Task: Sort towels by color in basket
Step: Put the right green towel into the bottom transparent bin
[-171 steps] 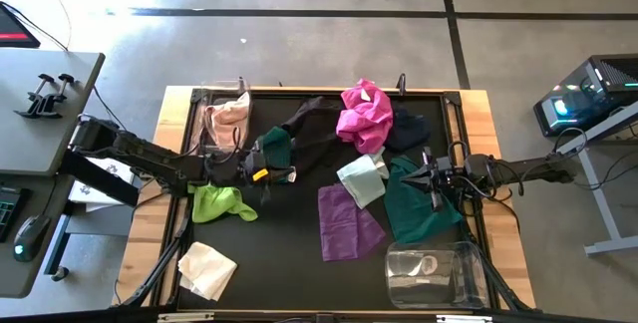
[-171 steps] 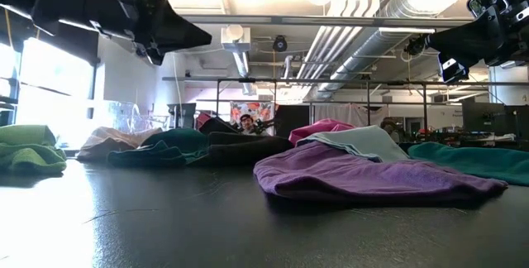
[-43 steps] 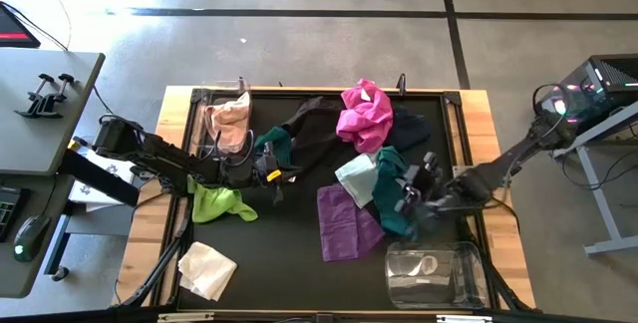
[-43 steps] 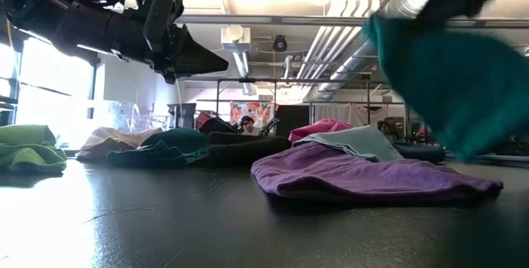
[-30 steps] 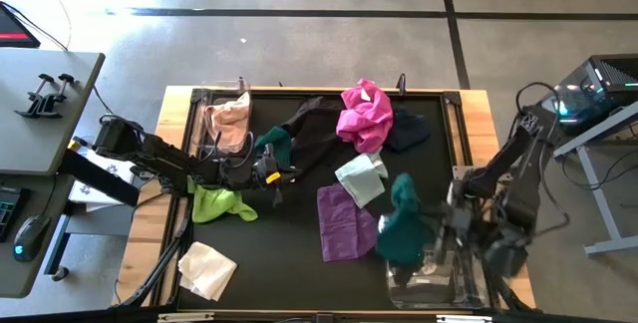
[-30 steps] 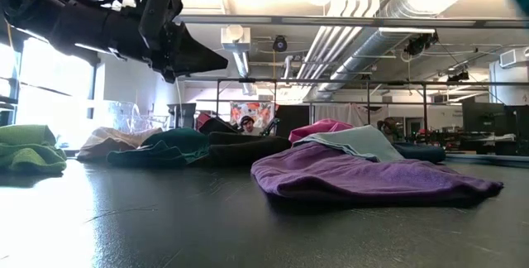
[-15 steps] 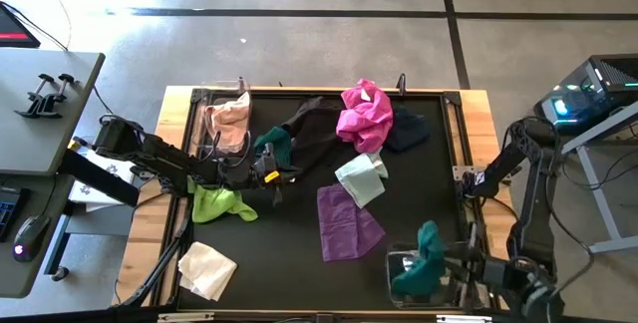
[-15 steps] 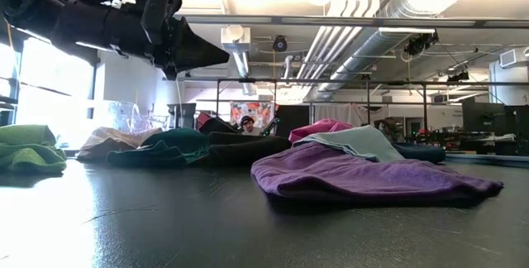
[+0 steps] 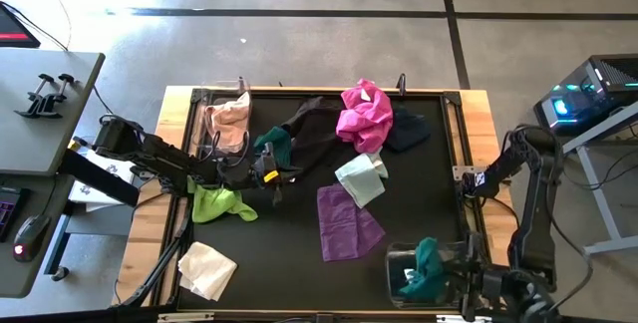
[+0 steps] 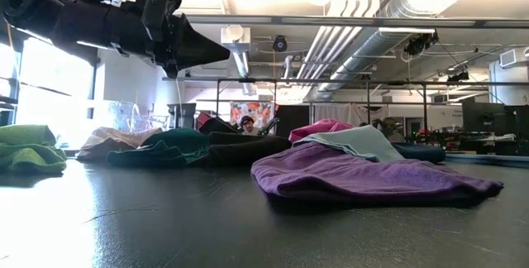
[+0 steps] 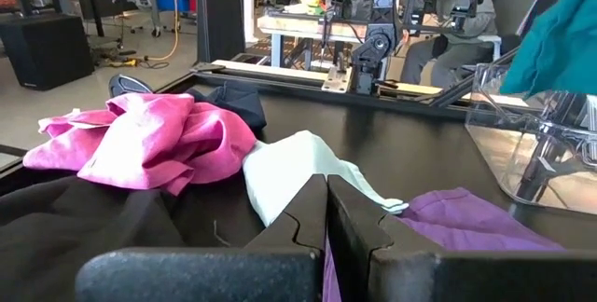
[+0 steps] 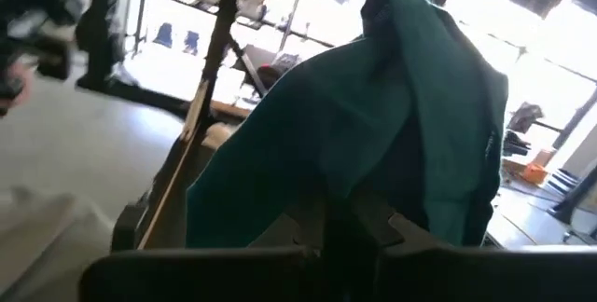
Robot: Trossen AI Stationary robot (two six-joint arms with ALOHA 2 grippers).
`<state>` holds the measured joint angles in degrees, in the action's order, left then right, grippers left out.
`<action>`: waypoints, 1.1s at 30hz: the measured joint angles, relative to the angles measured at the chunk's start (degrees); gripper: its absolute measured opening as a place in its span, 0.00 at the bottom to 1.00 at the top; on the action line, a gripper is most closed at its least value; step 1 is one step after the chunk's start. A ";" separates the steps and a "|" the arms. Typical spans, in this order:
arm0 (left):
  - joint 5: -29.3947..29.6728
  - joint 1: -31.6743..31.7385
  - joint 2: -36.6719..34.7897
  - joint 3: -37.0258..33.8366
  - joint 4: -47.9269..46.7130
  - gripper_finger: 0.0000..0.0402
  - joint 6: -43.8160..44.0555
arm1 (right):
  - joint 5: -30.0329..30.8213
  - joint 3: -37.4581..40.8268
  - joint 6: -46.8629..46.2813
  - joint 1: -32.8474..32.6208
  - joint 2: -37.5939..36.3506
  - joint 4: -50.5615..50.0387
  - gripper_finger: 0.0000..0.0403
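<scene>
Fingers of left gripper [image 11: 326, 211] pressed together above the tabletop [image 9: 289, 253] near its left edge, over a dark teal towel [image 9: 275, 147], right gripper [image 12: 347, 216] clamped on teal towel [image 9: 427, 263] above clear basket [image 9: 399, 273] at near right corner.

Your right gripper [image 12: 350, 213] no longer hovers over the right side of the mat: it has lifted the dark teal-green towel [image 9: 427, 266] from its spot beside the purple towel [image 9: 347, 221], swung it toward the near right corner, and now holds it, fingers clamped on the cloth, over the clear basket [image 9: 401, 260]. The mat where that towel lay is bare. Your left gripper [image 11: 327, 211] has moved slightly lower and further out beside the second teal towel [image 9: 274, 146] and hangs there, fingers together.
</scene>
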<state>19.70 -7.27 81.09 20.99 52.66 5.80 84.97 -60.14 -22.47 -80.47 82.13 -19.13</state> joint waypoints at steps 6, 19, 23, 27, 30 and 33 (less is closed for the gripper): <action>0.00 0.02 0.01 0.00 -0.02 0.00 0.00 | -3.69 0.01 -16.23 0.57 1.18 -12.75 0.02; -0.02 0.13 0.00 -0.02 -0.04 0.00 0.00 | -54.66 0.07 -67.58 7.79 1.20 -43.40 0.02; 0.02 0.13 0.00 -0.02 -0.04 0.00 0.00 | -58.56 0.06 -67.46 8.09 1.20 -41.21 0.02; 0.19 0.13 0.00 -0.02 -0.04 0.00 0.00 | -58.80 0.06 -63.32 8.39 1.20 -38.54 0.03; 0.31 0.13 0.00 -0.02 -0.04 0.00 0.00 | -59.08 0.06 -56.39 9.02 1.20 -36.41 0.03; 0.33 0.11 0.00 -0.02 -0.04 0.00 0.00 | -59.09 0.06 -51.03 10.19 1.20 -33.99 0.03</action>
<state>20.03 -7.16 81.09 20.97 52.62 5.80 25.89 -60.07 -73.50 -70.27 83.33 -53.12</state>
